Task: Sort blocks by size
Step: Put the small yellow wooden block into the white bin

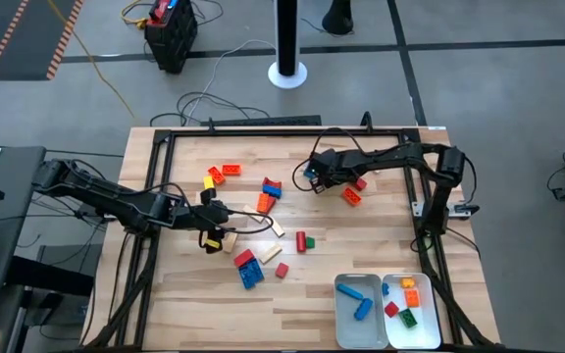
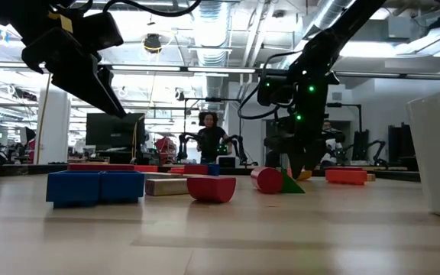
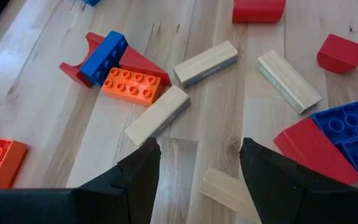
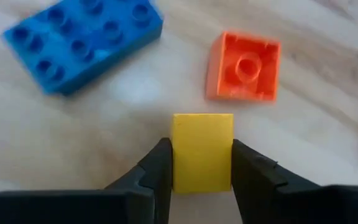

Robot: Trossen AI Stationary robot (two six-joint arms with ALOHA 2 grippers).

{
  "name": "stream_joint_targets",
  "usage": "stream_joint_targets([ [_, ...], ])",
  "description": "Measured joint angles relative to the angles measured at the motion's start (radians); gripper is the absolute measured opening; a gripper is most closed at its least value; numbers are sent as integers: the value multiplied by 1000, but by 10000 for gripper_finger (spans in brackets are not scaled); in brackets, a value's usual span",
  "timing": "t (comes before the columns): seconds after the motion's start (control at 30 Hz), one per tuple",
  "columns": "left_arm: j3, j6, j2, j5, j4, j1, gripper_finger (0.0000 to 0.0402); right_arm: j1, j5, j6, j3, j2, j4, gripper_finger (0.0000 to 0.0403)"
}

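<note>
My right gripper [image 4: 202, 180] is at the table's far right part [image 1: 314, 178], shut on a small yellow block [image 4: 202, 151]. A blue studded plate [image 4: 82, 43] and a square orange block [image 4: 244, 67] lie flat on the wood just beyond it. My left gripper [image 3: 197, 174] hovers open at the table's left middle [image 1: 226, 235], above loose tan blocks [image 3: 157, 115] with nothing between its fingers. More blocks lie scattered in the table's middle: a red, blue and orange cluster [image 3: 120, 68] and blue and red ones [image 1: 248, 267]. My right gripper pinches the yellow block between its two fingers, one on each of two opposite sides [image 4: 176, 155]. The fingers come from above, slanting steeply down. The block looks to move with the gripper, its plain top face up.
Two white trays stand side by side at the near right edge: the left one [image 1: 341, 333] holds blue blocks, the right one [image 1: 432, 338] small mixed-colour blocks. A red cylinder [image 1: 301, 240] lies mid-table. A black frame [image 1: 263, 126] borders the table top.
</note>
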Motion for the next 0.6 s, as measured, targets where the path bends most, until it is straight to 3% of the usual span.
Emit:
stream_joint_targets([
  [0.3,0,-2,0,0,-7,0,212,108,-11,11,-2,-139,-220,161],
  [0.6,0,-13,0,0,-15,0,212,461,-109,235,-1,-317,-557,162],
])
